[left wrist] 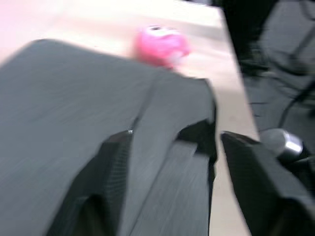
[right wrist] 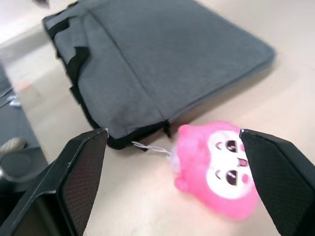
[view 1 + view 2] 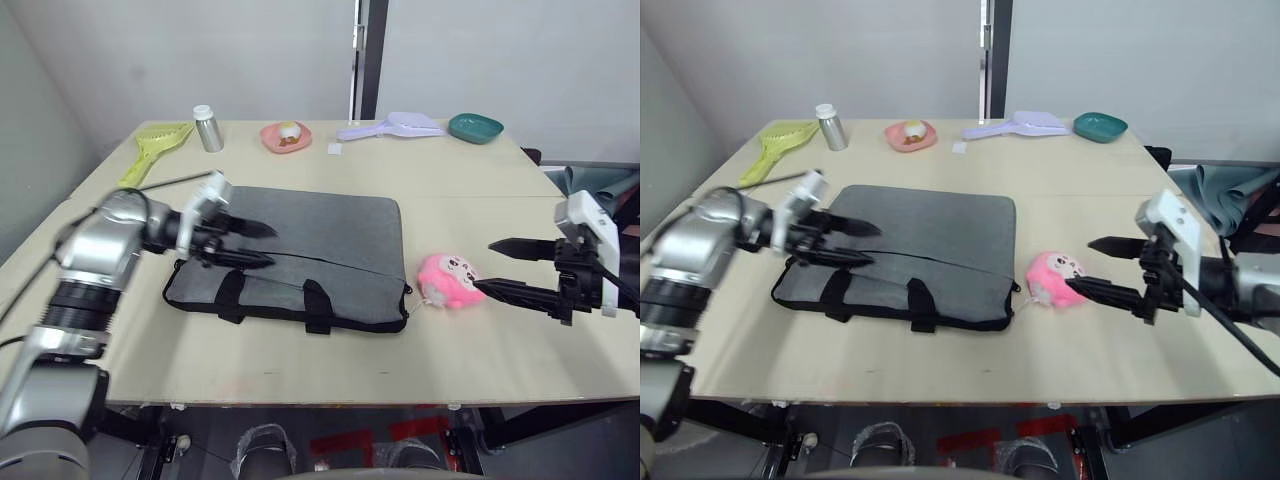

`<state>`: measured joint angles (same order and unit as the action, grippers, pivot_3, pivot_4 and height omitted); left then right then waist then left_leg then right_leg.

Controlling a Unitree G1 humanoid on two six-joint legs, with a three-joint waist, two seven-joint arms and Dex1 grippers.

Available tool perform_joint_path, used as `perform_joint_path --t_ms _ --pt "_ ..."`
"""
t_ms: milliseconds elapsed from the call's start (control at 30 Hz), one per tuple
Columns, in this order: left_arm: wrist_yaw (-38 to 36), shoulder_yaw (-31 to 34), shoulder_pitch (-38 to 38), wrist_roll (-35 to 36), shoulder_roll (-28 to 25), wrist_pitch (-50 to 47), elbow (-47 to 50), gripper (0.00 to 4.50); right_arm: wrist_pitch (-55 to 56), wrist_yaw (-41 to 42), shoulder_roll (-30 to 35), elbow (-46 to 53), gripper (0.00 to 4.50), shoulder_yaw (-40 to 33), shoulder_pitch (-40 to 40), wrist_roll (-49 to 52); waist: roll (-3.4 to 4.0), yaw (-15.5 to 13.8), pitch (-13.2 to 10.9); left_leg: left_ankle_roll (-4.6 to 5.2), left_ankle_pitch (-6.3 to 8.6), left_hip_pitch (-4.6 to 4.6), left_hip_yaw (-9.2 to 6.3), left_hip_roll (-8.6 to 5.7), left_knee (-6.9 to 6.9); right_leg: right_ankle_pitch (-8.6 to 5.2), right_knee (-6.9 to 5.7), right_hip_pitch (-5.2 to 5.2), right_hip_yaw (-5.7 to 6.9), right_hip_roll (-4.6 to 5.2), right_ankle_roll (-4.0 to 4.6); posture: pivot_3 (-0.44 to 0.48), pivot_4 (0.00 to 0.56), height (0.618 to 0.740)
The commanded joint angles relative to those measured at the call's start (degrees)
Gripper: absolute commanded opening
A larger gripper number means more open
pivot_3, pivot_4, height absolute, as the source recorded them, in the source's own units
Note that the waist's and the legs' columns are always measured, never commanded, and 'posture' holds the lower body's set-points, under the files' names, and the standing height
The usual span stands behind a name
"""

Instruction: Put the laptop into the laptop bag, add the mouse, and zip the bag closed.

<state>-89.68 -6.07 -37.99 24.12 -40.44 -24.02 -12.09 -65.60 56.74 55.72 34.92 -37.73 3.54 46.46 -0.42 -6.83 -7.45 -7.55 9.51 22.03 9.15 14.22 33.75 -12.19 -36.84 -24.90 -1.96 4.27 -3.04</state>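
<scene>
Jaws on both my grippers stand open and hold nothing: the left gripper (image 3: 258,245) hovers over the laptop bag (image 3: 320,250) at its left end, and the right gripper (image 3: 495,268) sits just right of it. I see the bag lying flat on the table (image 3: 300,370), with a pink plush toy (image 3: 450,281) by its right corner, at my right gripper's tips.

You have bare table (image 3: 300,370) before the bag (image 3: 300,255); the pink plush (image 3: 450,281) blocks its right end.

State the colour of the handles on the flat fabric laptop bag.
Black, against the dark grey flat fabric laptop bag; its two strap handles show best in the left eye view.
</scene>
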Motion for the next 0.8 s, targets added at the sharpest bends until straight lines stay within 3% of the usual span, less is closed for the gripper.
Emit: perform_joint_path --t_ms 33,167,367,400,667,800 --pt "-0.43 -1.36 -2.52 -1.57 3.49 5.30 -4.24 1.44 -1.37 -2.59 -0.04 2.90 3.68 -5.60 -1.80 2.93 0.00 0.04 0.00 0.00 0.00 -0.01 0.01 0.00 0.01 0.00 -0.01 0.01 -0.01 0.00 0.00 0.000 0.150 0.740" --pt "-0.70 -5.97 -5.44 -6.74 10.20 14.45 -13.69 0.02 -2.71 -4.09 -0.20 4.38 2.27 -10.01 -5.69 5.60 -0.01 -0.33 -0.01 0.03 -0.01 -0.06 0.00 -0.04 0.03 0.00 0.02 0.03 -0.02 0.04 -0.02 0.000 0.150 0.740" --pt "-0.38 -9.84 -6.40 -12.30 15.19 22.36 -20.81 0.00 -3.71 -6.91 -0.44 6.70 0.22 -13.84 -9.74 9.79 0.05 -1.08 0.03 0.17 -0.05 0.01 -0.01 -0.07 0.00 0.04 0.23 0.07 0.00 0.06 -0.08 0.000 0.150 0.740" --pt "-0.31 -10.27 -6.16 -12.96 15.64 23.12 -21.45 0.00 -3.53 -7.39 -0.58 6.90 0.08 -14.11 -10.44 10.28 0.09 -1.18 0.06 0.15 -0.04 0.00 0.00 -0.08 0.00 0.04 0.23 0.07 -0.01 0.07 -0.08 0.000 0.150 0.740" --pt "-0.19 -13.93 -5.44 -20.17 16.14 32.32 -27.62 0.00 4.24 -12.04 -0.72 6.47 0.08 -7.25 -9.64 6.94 0.49 -1.58 0.41 0.13 -0.01 -0.47 -0.01 -0.21 -0.01 0.04 0.37 0.68 -0.02 0.30 -0.17 0.000 0.150 0.740" --pt "-0.31 -15.71 -5.63 -23.11 16.04 34.94 -30.94 0.00 4.96 -12.06 2.94 1.68 1.18 2.34 -7.15 3.93 0.60 -1.19 0.92 0.12 0.00 -1.08 0.03 -0.31 -0.45 -0.08 0.75 1.33 0.00 0.62 -0.42 0.000 0.150 0.740"
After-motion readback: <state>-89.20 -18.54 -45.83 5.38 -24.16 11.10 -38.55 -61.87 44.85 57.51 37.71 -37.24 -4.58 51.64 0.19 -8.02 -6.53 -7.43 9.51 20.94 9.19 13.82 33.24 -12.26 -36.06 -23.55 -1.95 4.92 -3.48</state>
